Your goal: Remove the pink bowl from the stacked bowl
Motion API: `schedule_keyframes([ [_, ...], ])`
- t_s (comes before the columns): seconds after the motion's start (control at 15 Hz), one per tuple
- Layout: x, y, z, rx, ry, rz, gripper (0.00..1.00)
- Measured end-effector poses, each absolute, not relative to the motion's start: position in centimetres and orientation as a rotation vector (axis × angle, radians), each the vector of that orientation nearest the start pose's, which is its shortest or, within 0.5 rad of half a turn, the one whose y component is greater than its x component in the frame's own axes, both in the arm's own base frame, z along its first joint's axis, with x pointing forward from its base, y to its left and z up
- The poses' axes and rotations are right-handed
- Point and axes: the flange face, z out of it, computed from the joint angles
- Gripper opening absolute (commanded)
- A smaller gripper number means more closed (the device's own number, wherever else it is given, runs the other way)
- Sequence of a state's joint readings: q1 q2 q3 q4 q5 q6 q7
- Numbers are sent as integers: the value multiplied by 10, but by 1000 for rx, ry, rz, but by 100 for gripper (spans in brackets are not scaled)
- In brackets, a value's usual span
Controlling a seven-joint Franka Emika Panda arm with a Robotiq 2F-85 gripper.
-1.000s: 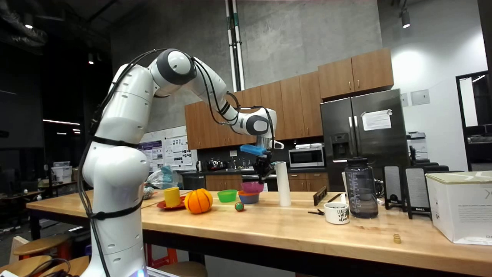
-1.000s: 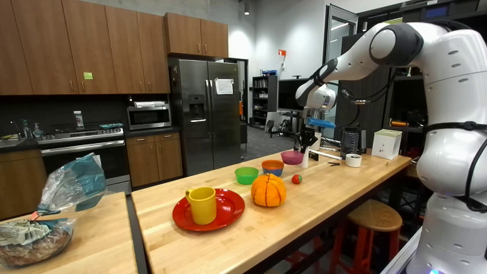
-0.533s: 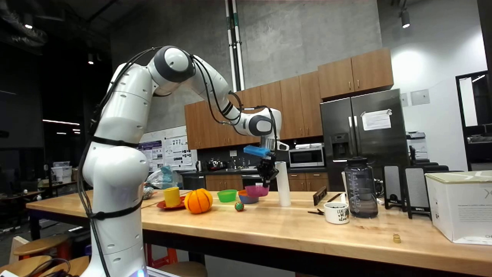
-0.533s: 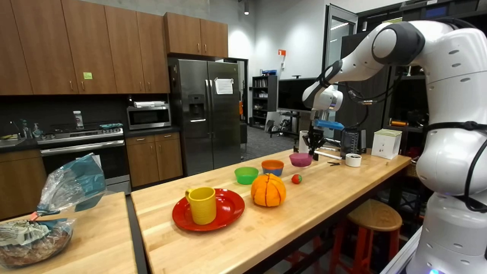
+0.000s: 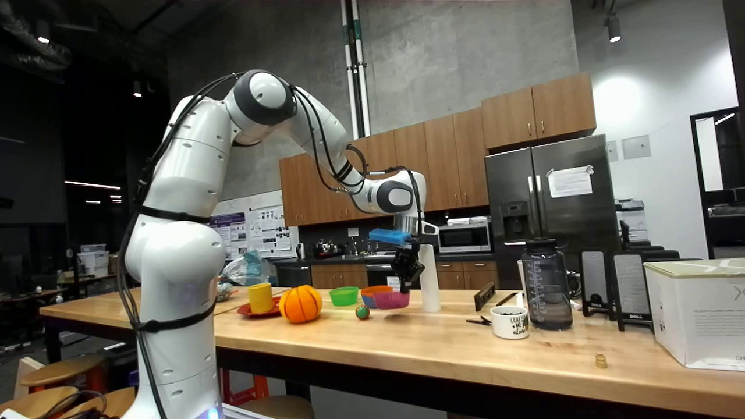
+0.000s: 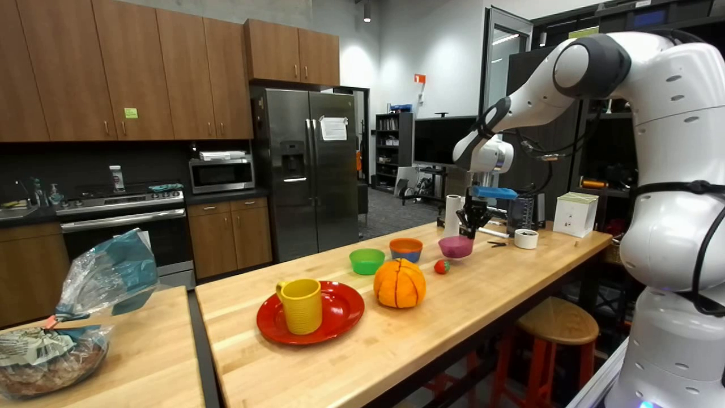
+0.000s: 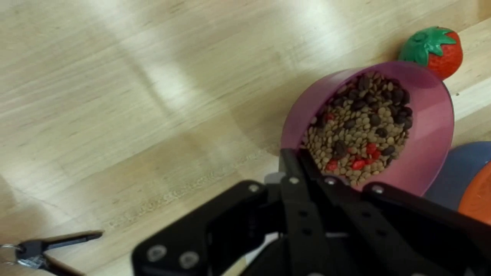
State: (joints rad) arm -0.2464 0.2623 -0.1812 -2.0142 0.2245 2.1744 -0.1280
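The pink bowl (image 5: 392, 300) is in both exterior views (image 6: 456, 247), just above the table and tilted. In the wrist view the pink bowl (image 7: 427, 130) holds small brown, dark and red pieces. My gripper (image 5: 405, 288) is shut on its rim, also seen in the wrist view (image 7: 297, 153), one finger inside and one outside. The stacked bowl, a blue-purple bowl (image 6: 406, 256) with an orange bowl (image 6: 406, 245) in it, stands beside the pink bowl. In the wrist view the blue-purple bowl (image 7: 456, 172) is partly hidden by the pink bowl.
A toy strawberry (image 6: 442, 266) lies close to the pink bowl. The green bowl (image 6: 367, 262), orange pumpkin (image 6: 400, 283) and red plate (image 6: 345, 314) with a yellow mug (image 6: 303, 309) are nearby. A white paper roll (image 5: 429, 279) stands behind the gripper. A white cup (image 5: 510, 323) stands farther along.
My gripper has carried the pink bowl sideways away from the stacked bowl and lowered it close to the table. The wrist has tilted a little. The other things have not moved.
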Motion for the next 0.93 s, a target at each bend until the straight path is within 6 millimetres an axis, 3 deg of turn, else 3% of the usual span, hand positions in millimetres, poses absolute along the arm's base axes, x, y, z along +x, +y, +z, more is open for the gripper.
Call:
schedule_keyframes([
  [0.33, 533, -234, 301, -2922, 649, 116, 4],
  [0.4, 533, -234, 297, -2922, 651, 122, 24],
  [0.53, 532, -235, 292, -2923, 656, 128, 33],
  [0.93, 534, -238, 293, -2937, 660, 96, 73],
])
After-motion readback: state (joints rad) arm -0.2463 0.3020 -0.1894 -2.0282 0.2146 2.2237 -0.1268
